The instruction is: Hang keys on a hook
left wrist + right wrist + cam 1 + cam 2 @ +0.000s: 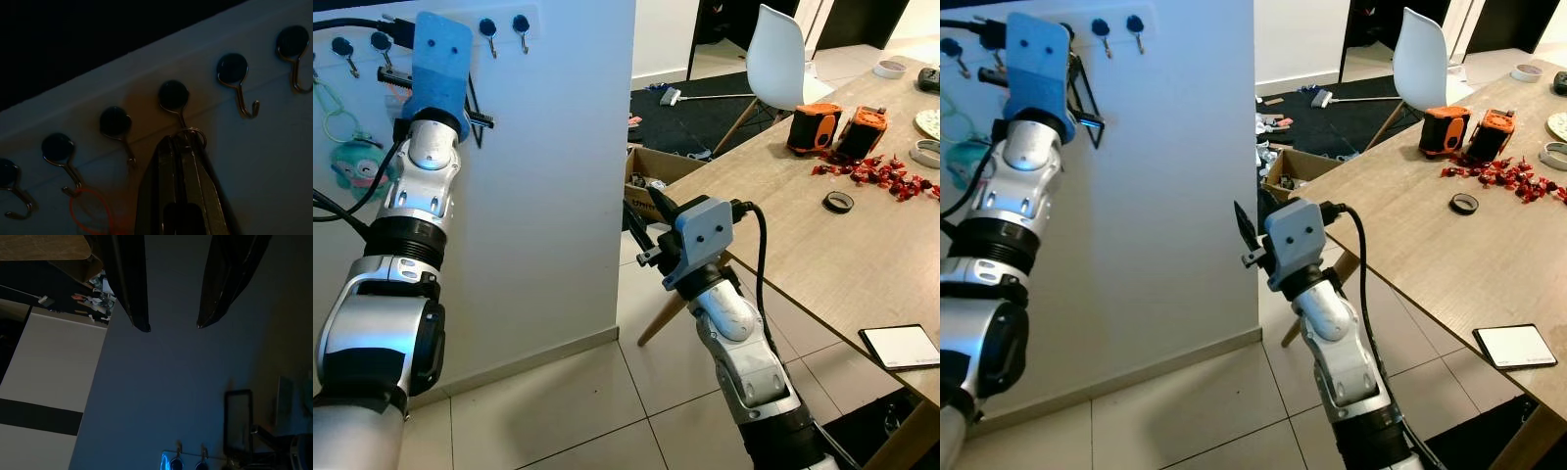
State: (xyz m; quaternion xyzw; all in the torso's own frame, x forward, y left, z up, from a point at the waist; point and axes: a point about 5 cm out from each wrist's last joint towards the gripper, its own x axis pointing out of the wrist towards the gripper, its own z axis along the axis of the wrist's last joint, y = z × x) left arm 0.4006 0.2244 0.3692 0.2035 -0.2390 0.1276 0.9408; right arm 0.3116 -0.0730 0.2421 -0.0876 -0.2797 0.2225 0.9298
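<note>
The left gripper (182,147), fingers clenched on the key ring (191,137), presses it at a hook (175,98) to hang it; the right gripper (172,326) idles, fingers released.

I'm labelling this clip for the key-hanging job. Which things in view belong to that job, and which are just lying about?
Belonging to the job:
left end effector, shut on the key ring
hook just above that ring
row of wall hooks

Just lying about:
orange tools
red wrappers
tape roll
tablet
white chair
cardboard box
</note>
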